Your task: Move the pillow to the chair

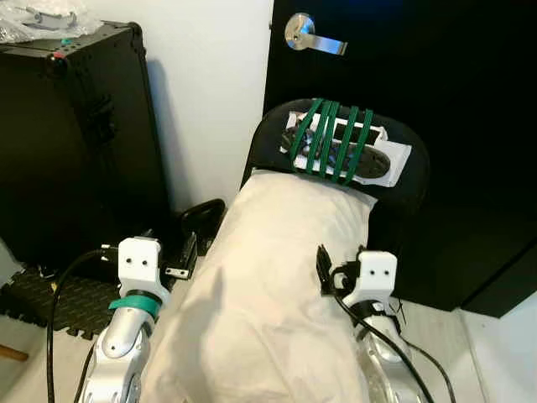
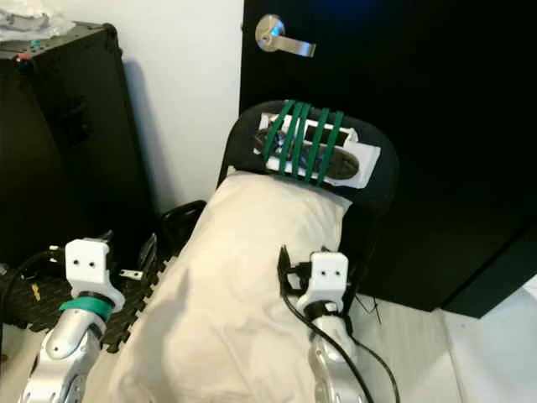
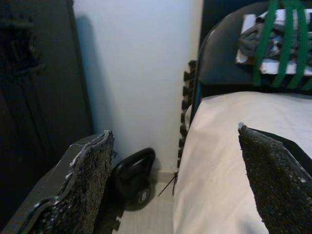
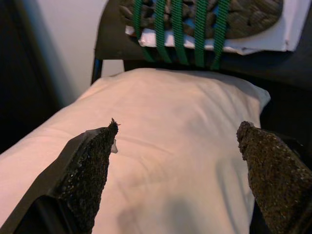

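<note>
Both grippers stand wide apart-fingered, holding nothing: the left gripper (image 3: 170, 185) at the pillow's (image 1: 268, 277) left edge, the right gripper (image 4: 178, 170) over its right side. The pillow lies along the chair (image 1: 411, 180), its far end against the backrest. The move looks nearly done; only withdrawal remains. Behind stand a dark door (image 1: 470, 101), white wall, black case (image 1: 75, 143).

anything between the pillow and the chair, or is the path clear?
Nothing visible blocks it. The pillow already lies with its far end against the chair backrest, below the green straps. The left gripper and right gripper are open beside and over it.
</note>
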Available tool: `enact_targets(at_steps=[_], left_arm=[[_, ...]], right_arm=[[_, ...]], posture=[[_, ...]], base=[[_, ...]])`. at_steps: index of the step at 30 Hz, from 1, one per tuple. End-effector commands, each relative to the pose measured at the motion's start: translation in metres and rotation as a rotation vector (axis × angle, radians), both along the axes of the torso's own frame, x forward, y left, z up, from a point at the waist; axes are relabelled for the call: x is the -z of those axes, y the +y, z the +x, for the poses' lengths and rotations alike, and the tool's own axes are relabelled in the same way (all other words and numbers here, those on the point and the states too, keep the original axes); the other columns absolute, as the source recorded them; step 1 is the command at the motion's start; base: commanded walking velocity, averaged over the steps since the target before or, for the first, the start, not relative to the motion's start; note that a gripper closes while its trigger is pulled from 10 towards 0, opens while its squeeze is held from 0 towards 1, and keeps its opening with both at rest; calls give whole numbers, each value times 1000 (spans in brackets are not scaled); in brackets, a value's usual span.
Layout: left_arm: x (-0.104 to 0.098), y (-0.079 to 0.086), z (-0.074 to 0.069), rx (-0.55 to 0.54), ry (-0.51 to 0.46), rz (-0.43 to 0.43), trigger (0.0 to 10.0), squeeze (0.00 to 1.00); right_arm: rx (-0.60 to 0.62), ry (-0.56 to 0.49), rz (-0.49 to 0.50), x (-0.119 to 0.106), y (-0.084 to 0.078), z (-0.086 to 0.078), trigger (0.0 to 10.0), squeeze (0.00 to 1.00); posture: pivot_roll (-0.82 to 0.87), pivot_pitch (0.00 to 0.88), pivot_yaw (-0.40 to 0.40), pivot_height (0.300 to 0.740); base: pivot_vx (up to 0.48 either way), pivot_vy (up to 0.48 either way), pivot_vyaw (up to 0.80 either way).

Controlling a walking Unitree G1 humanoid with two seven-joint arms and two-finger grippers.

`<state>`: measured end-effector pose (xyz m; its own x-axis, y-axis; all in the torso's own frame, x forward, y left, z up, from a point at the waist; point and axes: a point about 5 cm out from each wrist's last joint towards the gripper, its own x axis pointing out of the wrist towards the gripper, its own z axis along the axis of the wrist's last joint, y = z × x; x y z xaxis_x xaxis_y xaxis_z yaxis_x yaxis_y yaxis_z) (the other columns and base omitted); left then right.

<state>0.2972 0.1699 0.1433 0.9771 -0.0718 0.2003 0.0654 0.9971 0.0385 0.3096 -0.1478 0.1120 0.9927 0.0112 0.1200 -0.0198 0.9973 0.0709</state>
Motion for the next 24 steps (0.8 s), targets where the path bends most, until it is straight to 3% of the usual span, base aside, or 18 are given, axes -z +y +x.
enact_targets(at_steps=[1, 11, 24], left_arm=[[3, -2, 0, 2, 6, 12, 10000, 0], [1, -20, 4, 35, 18, 13, 10000, 0], [-3, -21, 9, 40, 3, 32, 10000, 0]], right_arm=[[22, 27, 16, 5, -4, -1, 10000, 0], [26, 48, 26, 8, -3, -4, 10000, 0], [30, 41, 19, 3, -6, 0, 10000, 0]], posture=[[-26, 22, 16, 631], [-39, 20, 38, 681], [-52, 41, 43, 726]], base=[[0, 0, 0], [0, 0, 0], [0, 0, 0]])
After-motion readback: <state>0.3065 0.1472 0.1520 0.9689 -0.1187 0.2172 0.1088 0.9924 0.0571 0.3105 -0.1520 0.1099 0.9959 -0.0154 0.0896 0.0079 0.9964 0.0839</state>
